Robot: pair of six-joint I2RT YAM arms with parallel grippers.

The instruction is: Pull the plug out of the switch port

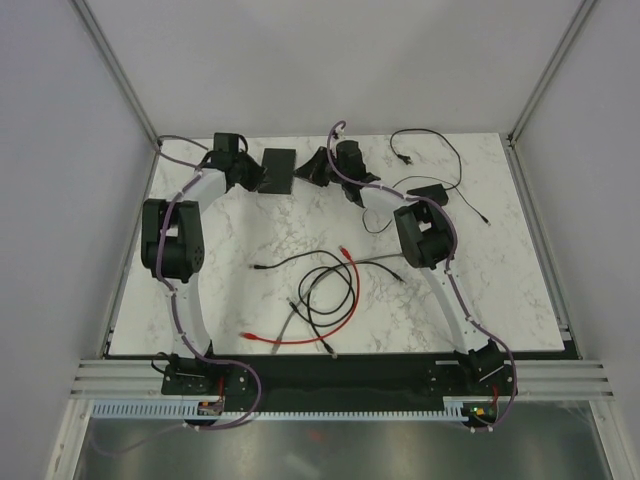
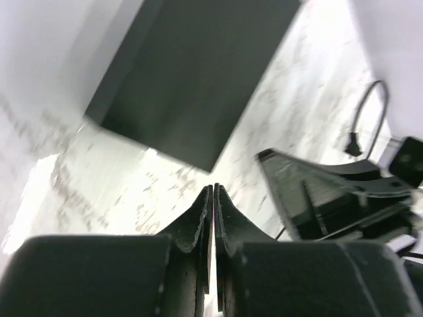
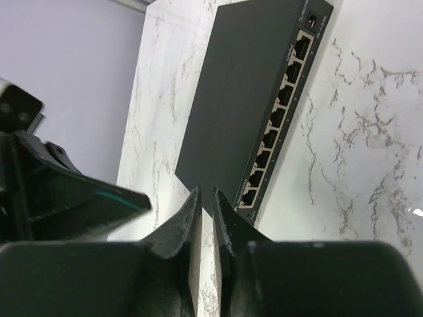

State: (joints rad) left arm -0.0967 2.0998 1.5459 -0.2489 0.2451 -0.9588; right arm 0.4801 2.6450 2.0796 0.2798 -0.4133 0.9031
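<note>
The switch (image 1: 279, 170) is a flat matte-black box at the back of the table, lying between my two grippers. In the right wrist view the switch (image 3: 244, 105) shows its row of sockets (image 3: 277, 112); the sockets I can see look empty, with no plug in them. My left gripper (image 2: 213, 188) is shut and empty, just short of the switch's (image 2: 198, 72) near corner. My right gripper (image 3: 205, 195) is shut to a thin gap and empty, close to the switch's near corner by the socket edge. In the top view they are the left gripper (image 1: 252, 178) and right gripper (image 1: 318, 172).
A black power adapter (image 1: 430, 192) with thin black cords lies at the back right. A red cable (image 1: 352, 290), black cables (image 1: 320, 285) and a grey cable (image 1: 290, 318) lie loose mid-table. Enclosure walls stand on both sides and behind.
</note>
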